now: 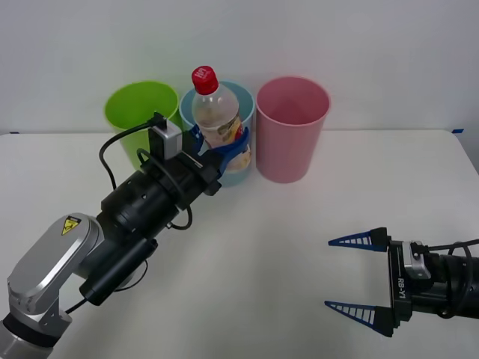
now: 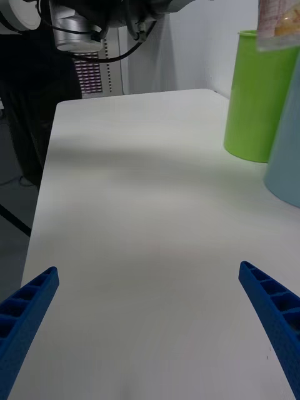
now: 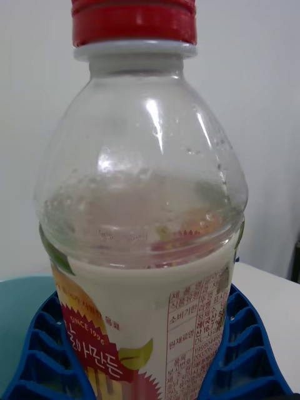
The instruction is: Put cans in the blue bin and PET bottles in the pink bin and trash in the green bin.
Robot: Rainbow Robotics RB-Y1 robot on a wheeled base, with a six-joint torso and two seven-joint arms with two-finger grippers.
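Bottle (image 1: 215, 112) sits upright between my left fingers (image 1: 238, 149), which pinch its labelled body from both sides; its red cap (image 1: 204, 75) points up and stands above the bin rims. In the front view the bottle overlaps the blue bin (image 1: 243, 93), held at that bin's near side and raised off the table (image 1: 284, 247). The green bin (image 1: 138, 105) stands just beside the blue bin toward my left, and the pink bin (image 1: 292, 134) just beside it toward my right; all three are upright in a row along the far side of the table. From my left wrist the clear shoulder of the bottle (image 3: 144, 187) rises from the ribbed blue fingers (image 3: 50, 350) that hug its label, and a sliver of the blue bin's rim (image 3: 22, 312) lies behind.

My right gripper (image 1: 359, 277) hovers low over the table, well apart from the blue bin and nearer me, fingers spread wide with nothing between them. From its wrist I see the two blue tips (image 2: 28, 312) apart over bare tabletop, with the green bin (image 2: 256, 94) and an edge of the blue bin (image 2: 287, 150) beyond.
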